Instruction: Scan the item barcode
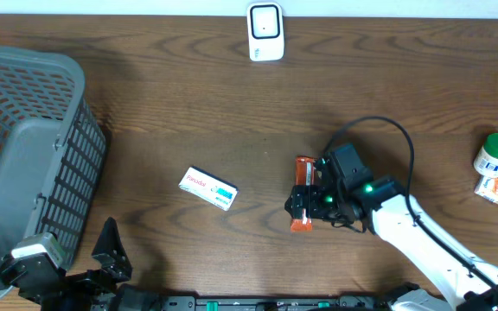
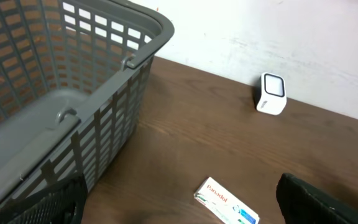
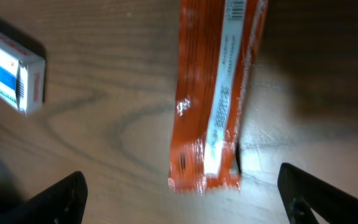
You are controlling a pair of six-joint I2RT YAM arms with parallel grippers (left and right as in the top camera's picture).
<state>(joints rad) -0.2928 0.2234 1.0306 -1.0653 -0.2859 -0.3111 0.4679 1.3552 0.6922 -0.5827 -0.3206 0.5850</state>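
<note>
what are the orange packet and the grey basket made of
Orange packet: looks like thin glossy plastic film, given crinkles and shiny glints. Grey basket: probably rigid moulded plastic, matte, given its lattice walls.

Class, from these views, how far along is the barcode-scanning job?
Done: nothing shows as scanned. In hand: the right gripper hangs open over the orange packet, which lies loose on the table. Left: grip it and present it to the white scanner.

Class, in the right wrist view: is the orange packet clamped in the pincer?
No: the orange packet lies flat on the table, the right pincer open and clear of it.
</note>
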